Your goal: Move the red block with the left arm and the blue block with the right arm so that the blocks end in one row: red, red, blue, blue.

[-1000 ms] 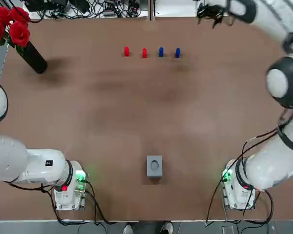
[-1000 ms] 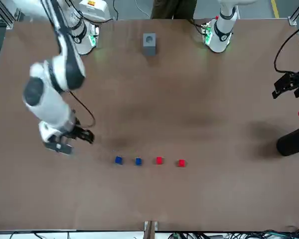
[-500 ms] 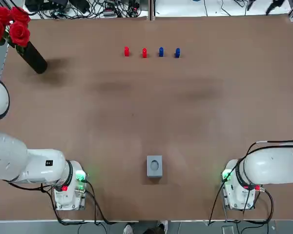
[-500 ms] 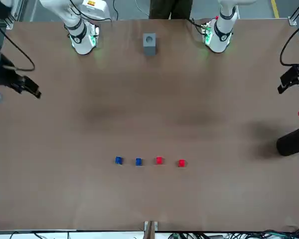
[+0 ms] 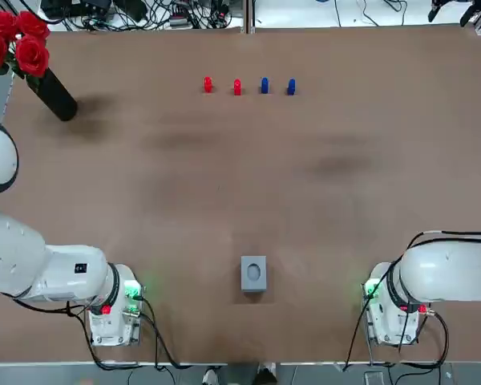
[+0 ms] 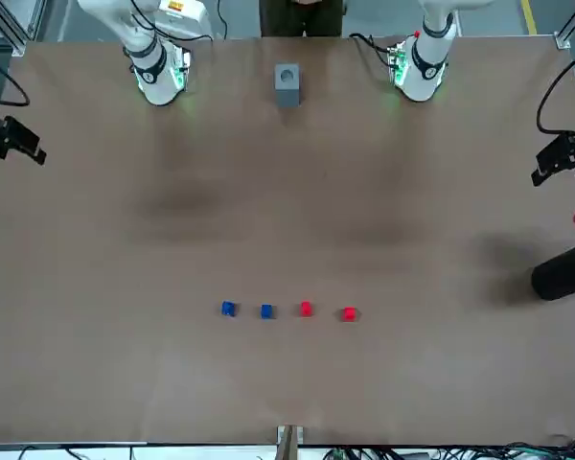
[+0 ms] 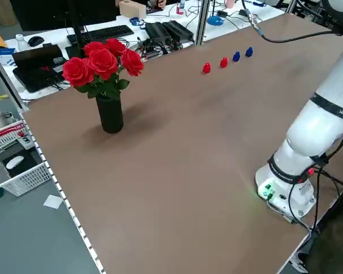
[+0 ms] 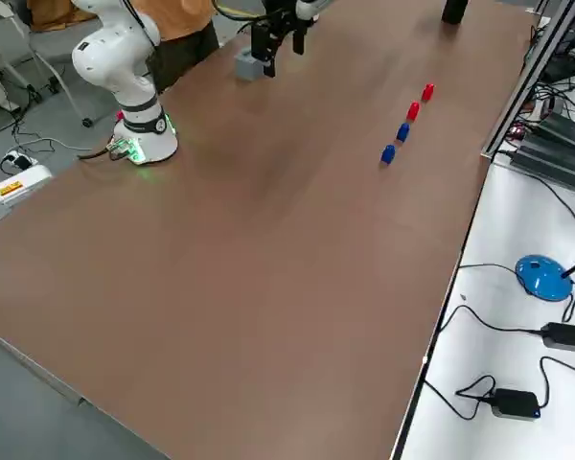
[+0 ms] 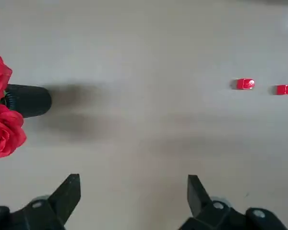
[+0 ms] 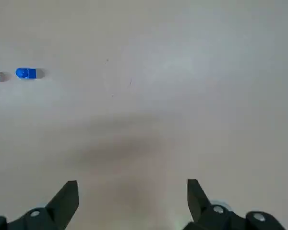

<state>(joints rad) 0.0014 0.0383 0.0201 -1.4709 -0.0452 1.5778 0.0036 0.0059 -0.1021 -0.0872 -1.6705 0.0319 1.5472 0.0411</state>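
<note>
Left gripper (image 9: 133, 184) hangs, jaws apart, over your desk's (image 5: 240, 200) left edge; right gripper (image 10: 132, 187), jaws apart, over the right. Red blocks (image 5: 237, 87) and blue blocks (image 5: 264, 85) line the far edge, reds toward the left gripper.

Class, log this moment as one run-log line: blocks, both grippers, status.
red blocks, blue blocks: one row, task order | left gripper: open, near vase | right gripper: open, far right | status: row done
</note>
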